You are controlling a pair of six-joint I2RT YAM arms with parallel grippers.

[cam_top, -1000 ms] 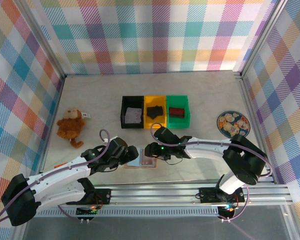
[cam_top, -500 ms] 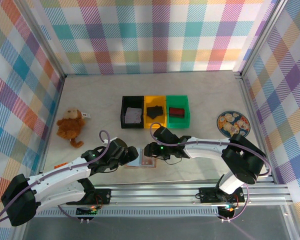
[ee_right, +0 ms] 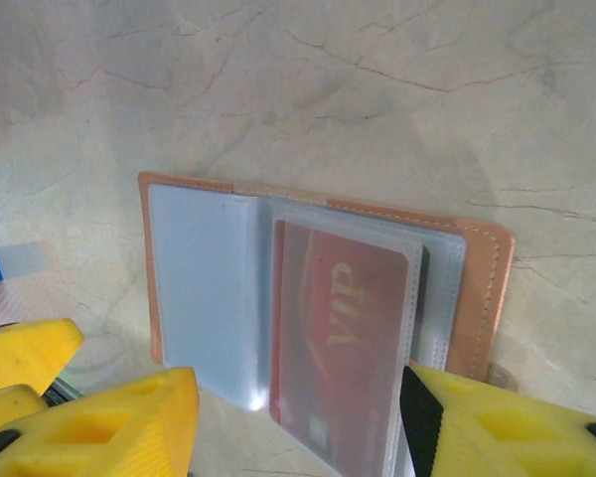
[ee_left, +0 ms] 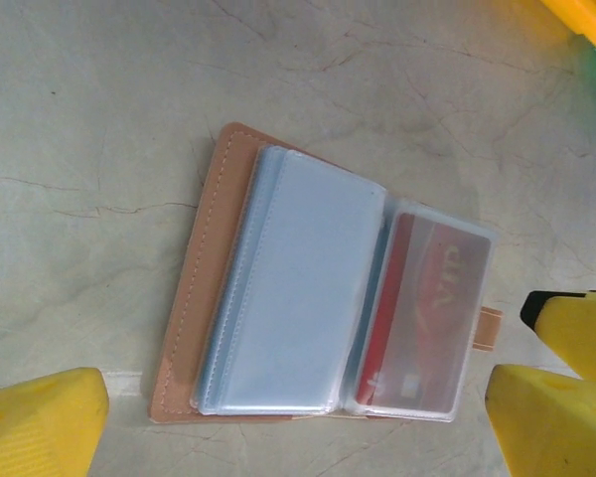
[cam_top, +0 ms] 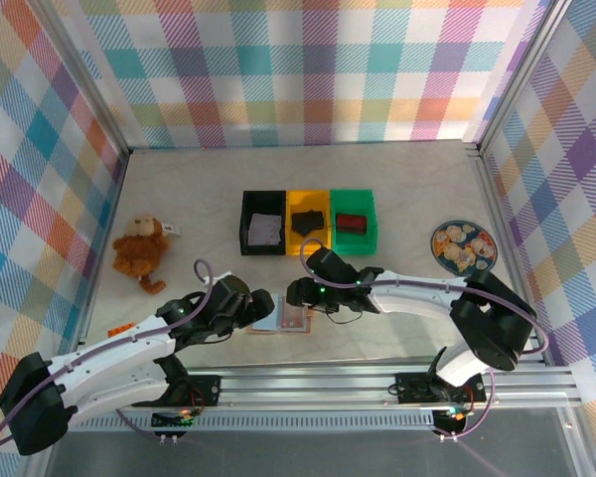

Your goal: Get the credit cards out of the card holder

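Pinkish-tan leather card holder [cam_top: 281, 320] is lying open on the counter [cam_top: 189, 194], with a red card [ee_right: 343, 333] showing in its clear sleeve. The right jaws are hanging parted astride that card's near end, its long axis running between them. The left jaws are hovering just beside the holder, spread wide.

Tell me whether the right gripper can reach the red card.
Probably yes: the right gripper hangs open over the red card, nothing between them. But a clear sleeve in the holder covers it, so gripping may be fiddly.

Tan card holder [ee_left: 191, 288] w/ blue-grey inside; red card [ee_left: 417, 308].
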